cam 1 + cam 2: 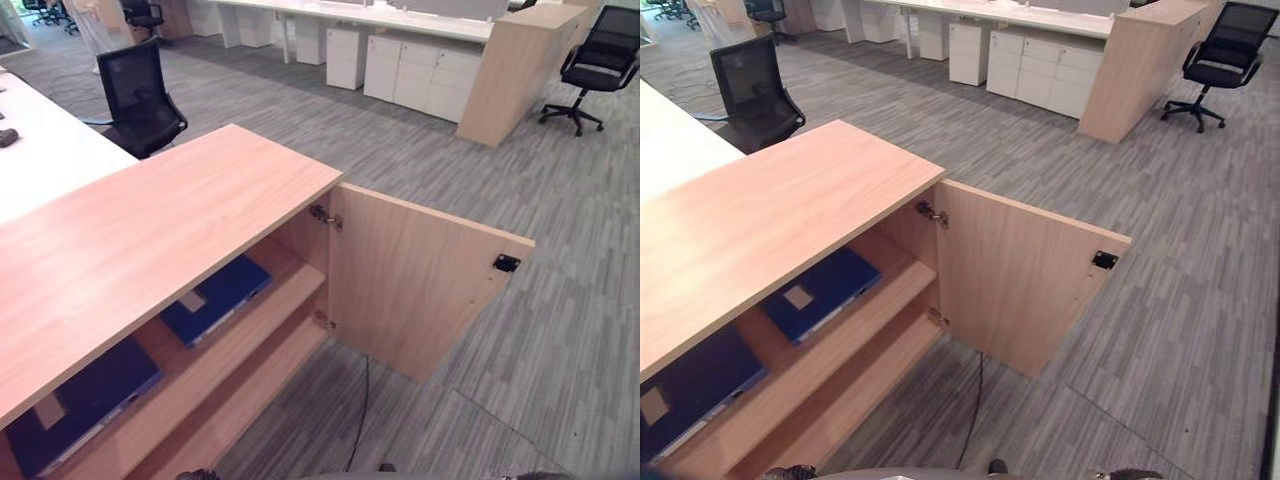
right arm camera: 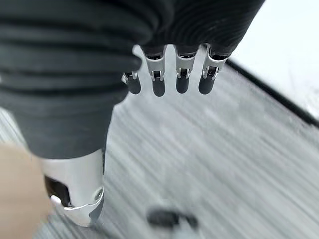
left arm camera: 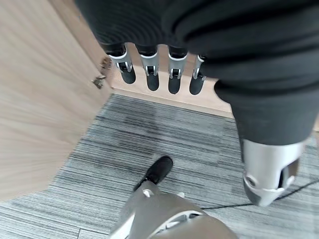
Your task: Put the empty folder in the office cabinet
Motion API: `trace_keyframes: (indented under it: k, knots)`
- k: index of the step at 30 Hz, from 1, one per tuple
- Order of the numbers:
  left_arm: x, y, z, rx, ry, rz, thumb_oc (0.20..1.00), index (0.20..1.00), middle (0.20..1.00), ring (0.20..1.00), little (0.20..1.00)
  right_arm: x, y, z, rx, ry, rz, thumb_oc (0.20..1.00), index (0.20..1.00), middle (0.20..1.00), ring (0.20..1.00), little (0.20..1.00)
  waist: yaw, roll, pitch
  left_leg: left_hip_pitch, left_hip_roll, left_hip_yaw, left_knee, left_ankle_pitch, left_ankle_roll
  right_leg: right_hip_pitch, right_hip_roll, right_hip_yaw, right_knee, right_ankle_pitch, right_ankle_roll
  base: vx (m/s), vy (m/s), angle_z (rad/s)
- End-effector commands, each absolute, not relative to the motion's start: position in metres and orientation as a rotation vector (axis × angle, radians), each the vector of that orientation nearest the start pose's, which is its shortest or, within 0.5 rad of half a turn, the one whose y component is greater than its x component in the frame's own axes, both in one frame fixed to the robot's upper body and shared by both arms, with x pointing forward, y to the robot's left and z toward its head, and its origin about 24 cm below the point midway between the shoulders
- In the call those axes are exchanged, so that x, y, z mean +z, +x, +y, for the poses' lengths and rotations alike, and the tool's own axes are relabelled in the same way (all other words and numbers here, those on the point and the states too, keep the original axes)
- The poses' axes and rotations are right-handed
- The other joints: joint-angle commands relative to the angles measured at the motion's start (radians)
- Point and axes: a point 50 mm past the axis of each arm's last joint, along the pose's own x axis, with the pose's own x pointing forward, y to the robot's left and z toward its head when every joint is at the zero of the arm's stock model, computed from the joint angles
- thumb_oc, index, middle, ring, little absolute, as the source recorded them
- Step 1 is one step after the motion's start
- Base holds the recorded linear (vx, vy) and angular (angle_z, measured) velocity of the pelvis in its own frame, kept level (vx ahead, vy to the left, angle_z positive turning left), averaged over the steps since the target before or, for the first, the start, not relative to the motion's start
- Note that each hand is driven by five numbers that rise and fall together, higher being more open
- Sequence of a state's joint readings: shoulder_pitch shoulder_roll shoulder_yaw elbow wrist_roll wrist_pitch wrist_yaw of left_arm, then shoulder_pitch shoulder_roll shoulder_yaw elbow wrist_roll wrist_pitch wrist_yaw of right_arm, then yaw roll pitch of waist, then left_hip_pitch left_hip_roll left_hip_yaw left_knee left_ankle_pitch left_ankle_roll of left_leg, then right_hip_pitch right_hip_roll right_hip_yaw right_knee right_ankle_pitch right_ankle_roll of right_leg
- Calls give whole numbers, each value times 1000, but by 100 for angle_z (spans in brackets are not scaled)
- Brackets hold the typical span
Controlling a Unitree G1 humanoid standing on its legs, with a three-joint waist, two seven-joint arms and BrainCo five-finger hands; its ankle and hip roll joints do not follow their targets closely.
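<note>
The office cabinet point(image 1: 150, 230) of light wood stands at the left with its door point(image 1: 420, 280) swung wide open. On its upper shelf lies a blue folder point(image 1: 217, 297) flat, near the hinge side. A second blue folder point(image 1: 80, 400) lies further left on the same shelf. My left hand point(image 3: 152, 74) hangs low beside the door's wood panel point(image 3: 40, 99), fingers straight and holding nothing. My right hand point(image 2: 158, 79) hangs over the grey carpet, fingers straight too, with nothing in it.
A black office chair point(image 1: 140, 95) stands behind the cabinet beside a white desk point(image 1: 40, 150). White drawer units point(image 1: 420, 70) and a wooden end panel point(image 1: 520, 65) stand at the back, with another chair point(image 1: 595, 60) at the far right. Grey carpet lies around the open door.
</note>
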State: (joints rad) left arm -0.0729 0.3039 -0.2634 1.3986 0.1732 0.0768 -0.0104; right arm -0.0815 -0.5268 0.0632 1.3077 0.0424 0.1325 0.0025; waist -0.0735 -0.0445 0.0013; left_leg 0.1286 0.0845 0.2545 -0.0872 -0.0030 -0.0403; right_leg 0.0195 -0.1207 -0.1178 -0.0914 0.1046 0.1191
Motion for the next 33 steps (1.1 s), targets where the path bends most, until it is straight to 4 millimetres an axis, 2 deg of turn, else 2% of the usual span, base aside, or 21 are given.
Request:
trace_keyframes:
  k: [1, 2, 3, 5, 7, 8, 9, 11, 12, 14, 15, 16, 19, 21, 22, 23, 24, 25, 28, 33]
  knots:
    - [-154, 75, 280, -4, 571, 1442, 1000, 1000, 1000, 1000, 1000, -88, 131, -373, -494, -469, 1145, 1000, 1000, 1000, 1000, 1000, -4, -32, -5, -14, -43, -96, 11, -95, 39, -52, -11, 51, 15, -31, 54, 31, -128, -13]
    - [-154, 75, 280, -5, 571, 1442, 1000, 1000, 1000, 1000, 1000, -88, 131, -373, -495, -469, 1145, 1000, 1000, 1000, 1000, 1000, -3, -31, -4, -12, -42, -96, 10, -95, 39, -51, -10, 51, 14, -31, 53, 34, -115, -16]
    - [-155, 75, 276, -9, 567, 1437, 1000, 1000, 1000, 1000, 1000, -72, 143, -387, -537, -519, 1070, 1000, 1000, 1000, 1000, 1000, -8, -26, -9, -11, -32, -95, 8, -92, 33, -45, -1, 54, 9, -38, 49, 34, -94, -17]
    - [-156, 75, 272, -17, 563, 1432, 1000, 1000, 1000, 1000, 1000, -52, 152, -404, -613, -535, 998, 1000, 1000, 1000, 1000, 1000, -9, -20, -12, -8, -22, -92, 4, -88, 25, -38, 12, 54, 4, -46, 44, 43, -127, -5]
    - [-157, 76, 270, -14, 553, 1424, 1000, 1000, 1000, 1000, 1000, -34, 169, -412, -650, -543, 906, 1000, 1000, 1000, 1000, 1000, -10, -14, -13, -5, -7, -87, 4, -83, 15, -37, 24, 57, 4, -57, 39, 40, -154, 0]
    - [-158, 74, 267, -11, 543, 1430, 1000, 1000, 1000, 1000, 1000, -13, 197, -410, -657, -525, 753, 1000, 1000, 1000, 1000, 1000, -7, -10, -13, -7, 9, -82, 3, -74, 5, -37, 40, 57, 4, -67, 32, 28, -154, -1]
    - [-158, 74, 267, -11, 542, 1429, 1000, 1000, 1000, 1000, 1000, -13, 197, -410, -657, -525, 753, 1000, 1000, 1000, 1000, 1000, -8, -10, -12, -6, 10, -82, 3, -74, 4, -37, 41, 57, 4, -67, 32, 19, -144, -7]
    - [-159, 72, 267, -8, 538, 1435, 1000, 1000, 1000, 1000, 1000, 1, 217, -405, -625, -539, 659, 1000, 1000, 1000, 1000, 1000, -6, -7, -13, -7, 18, -79, 1, -68, -2, -35, 49, 57, 4, -73, 27, 11, -63, -9]
    - [-159, 72, 267, -8, 537, 1435, 1000, 1000, 1000, 1000, 1000, 1, 217, -405, -625, -539, 659, 1000, 1000, 1000, 1000, 1000, -6, -7, -13, -7, 18, -79, 1, -68, -2, -35, 49, 57, 4, -73, 27, 14, -68, -3]
    - [-159, 69, 266, -9, 536, 1445, 1000, 1000, 1000, 1000, 1000, 17, 243, -390, -565, -545, 538, 1000, 1000, 1000, 1000, 1000, -3, -4, -11, -7, 27, -75, 1, -63, -9, -32, 57, 56, 4, -79, 21, 11, -74, 0]
    - [-160, 68, 265, -11, 534, 1449, 1000, 1000, 1000, 1000, 1000, 21, 250, -385, -543, -544, 505, 1000, 1000, 1000, 1000, 1000, -2, -3, -12, -7, 30, -76, 0, -61, -11, -30, 60, 54, 4, -81, 18, 19, -81, -2]
    - [-160, 66, 264, -14, 532, 1454, 1000, 1000, 1000, 1000, 1000, 30, 264, -371, -481, -547, 434, 1000, 1000, 1000, 1000, 1000, 1, 0, -12, -6, 35, -76, 0, -57, -16, -24, 65, 51, 4, -88, 13, 19, -73, -3]
    - [-161, 65, 264, -24, 535, 1454, 1000, 1000, 1000, 1000, 1000, 39, 282, -350, -384, -554, 361, 1000, 1000, 1000, 1000, 1000, 11, 5, -10, -10, 40, -82, 1, -50, -23, -17, 72, 44, 4, -99, 6, 5, -50, -1]
    - [-161, 65, 264, -25, 536, 1455, 1000, 1000, 1000, 1000, 1000, 41, 287, -344, -357, -546, 340, 1000, 1000, 1000, 1000, 1000, 13, 7, -10, -10, 42, -84, 0, -48, -25, -14, 74, 43, 4, -102, 3, -3, -16, 1]
    - [-161, 64, 263, -33, 538, 1457, 1000, 1000, 1000, 1000, 1000, 43, 295, -331, -296, -536, 313, 1000, 1000, 1000, 1000, 1000, 20, 10, -9, -13, 44, -89, 0, -42, -30, -10, 77, 37, 4, -109, 0, -6, -33, 6]
    - [-161, 64, 263, -33, 537, 1457, 1000, 1000, 1000, 1000, 1000, 43, 296, -331, -296, -537, 312, 1000, 1000, 1000, 1000, 1000, 19, 10, -9, -13, 44, -90, 0, -42, -30, -9, 77, 36, 4, -109, 0, -6, -31, 9]
    - [-162, 63, 262, -42, 535, 1461, 1000, 1000, 1000, 1000, 1000, 46, 302, -320, -253, -514, 285, 1000, 1000, 1000, 1000, 1000, 23, 13, -9, -16, 45, -94, 0, -39, -33, -6, 79, 32, 4, -112, -3, 0, -11, 6]
    - [-162, 63, 262, -42, 535, 1461, 1000, 1000, 1000, 1000, 1000, 46, 302, -320, -253, -514, 284, 1000, 1000, 1000, 1000, 1000, 23, 13, -9, -16, 45, -95, 0, -39, -33, -6, 79, 32, 4, -113, -3, -2, -19, 4]
    - [-162, 54, 265, -46, 553, 1499, 1000, 1000, 1000, 1000, 1000, 42, 313, -293, -169, -434, 246, 1000, 1000, 1000, 1000, 1000, 31, 10, -15, -17, 46, -103, 0, -38, -38, 4, 80, 24, 4, -118, -9, 11, -21, 5]
    - [-162, 48, 267, -46, 561, 1514, 1000, 1000, 1000, 1000, 1000, 44, 322, -277, -122, -402, 225, 1000, 1000, 1000, 1000, 1000, 41, 6, -19, -19, 46, -107, 0, -37, -41, 8, 80, 16, 4, -119, -12, 0, 0, 0]
